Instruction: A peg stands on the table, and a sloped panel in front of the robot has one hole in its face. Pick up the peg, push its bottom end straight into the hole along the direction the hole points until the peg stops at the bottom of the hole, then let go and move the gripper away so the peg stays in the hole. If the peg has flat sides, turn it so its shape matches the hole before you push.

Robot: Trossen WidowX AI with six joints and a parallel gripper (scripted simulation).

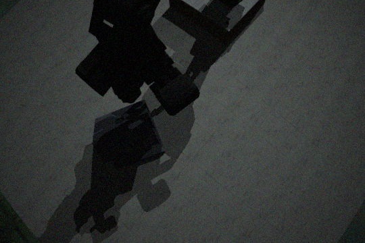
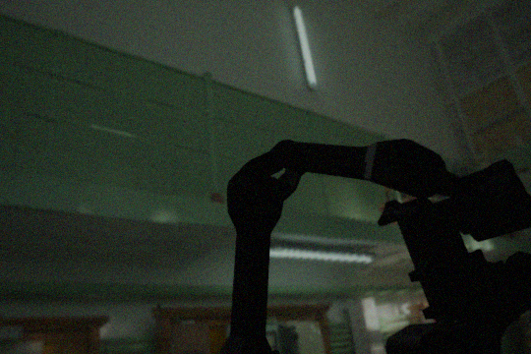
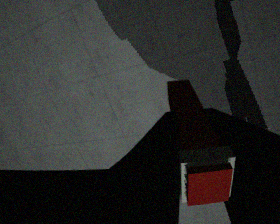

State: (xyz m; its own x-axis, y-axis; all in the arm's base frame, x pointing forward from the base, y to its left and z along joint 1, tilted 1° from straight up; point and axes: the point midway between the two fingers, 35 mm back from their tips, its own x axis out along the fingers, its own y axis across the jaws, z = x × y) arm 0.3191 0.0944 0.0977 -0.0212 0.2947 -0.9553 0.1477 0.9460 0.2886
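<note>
Misalignment, hard to spot in shadow (image 1: 116,141) over the sloped panel (image 1: 105,122) left of centre, could jam the red peg (image 3: 209,188) held in the tool (image 3: 189,120).

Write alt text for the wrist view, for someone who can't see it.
A red peg, its squarish end toward the camera, is held in the dark gripper, which is shut on it. Beyond lies a pale gray tabletop crossed by darker shadows, in dim light; the sloped panel's hole cannot be made out.
</note>
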